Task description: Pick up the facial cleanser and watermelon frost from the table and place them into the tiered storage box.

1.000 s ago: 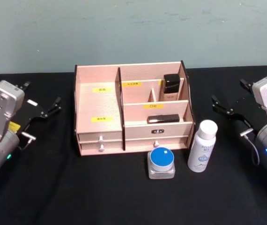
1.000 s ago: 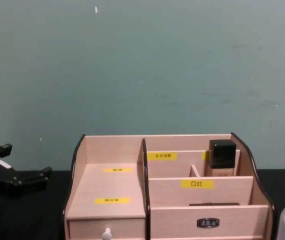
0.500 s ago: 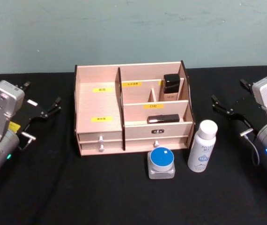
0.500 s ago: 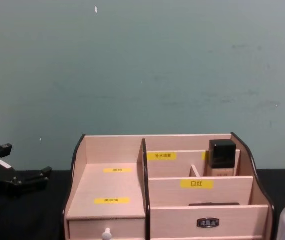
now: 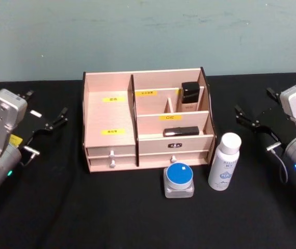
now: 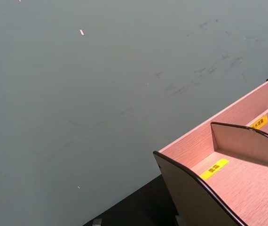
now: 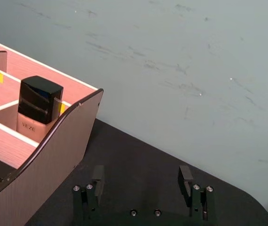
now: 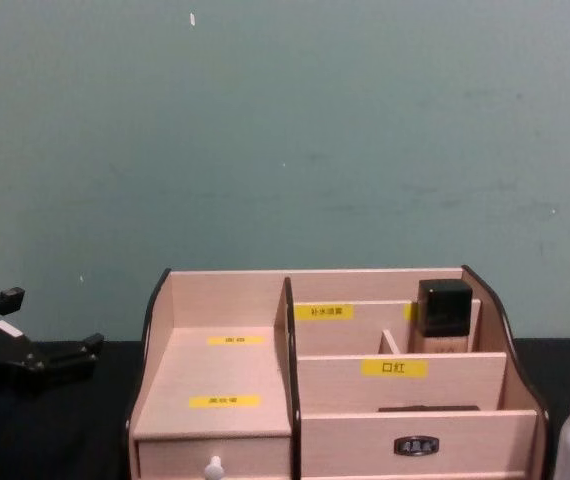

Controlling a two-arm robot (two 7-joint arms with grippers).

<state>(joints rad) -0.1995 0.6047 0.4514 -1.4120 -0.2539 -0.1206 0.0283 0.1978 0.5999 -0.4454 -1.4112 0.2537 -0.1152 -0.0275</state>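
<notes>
i see the facial cleanser (image 5: 225,162) upright, lower right of centre, beside the watermelon frost (image 5: 178,179), both on the surface in front of the tiered storage box (image 5: 109,116). right hand (image 5: 253,100) spread wide at right edge, apart from the cleanser. left hand (image 5: 48,102) wide at left edge.

We count one tiered storage box (image 5: 100,113), holding one black-capped bottle (image 5: 189,96) and one flat dark case (image 5: 181,132). In front of it stand one facial cleanser (image 5: 224,162) and one watermelon frost (image 5: 178,179). Two grippers flank it, left gripper (image 5: 47,104) and right gripper (image 5: 253,101).
</notes>
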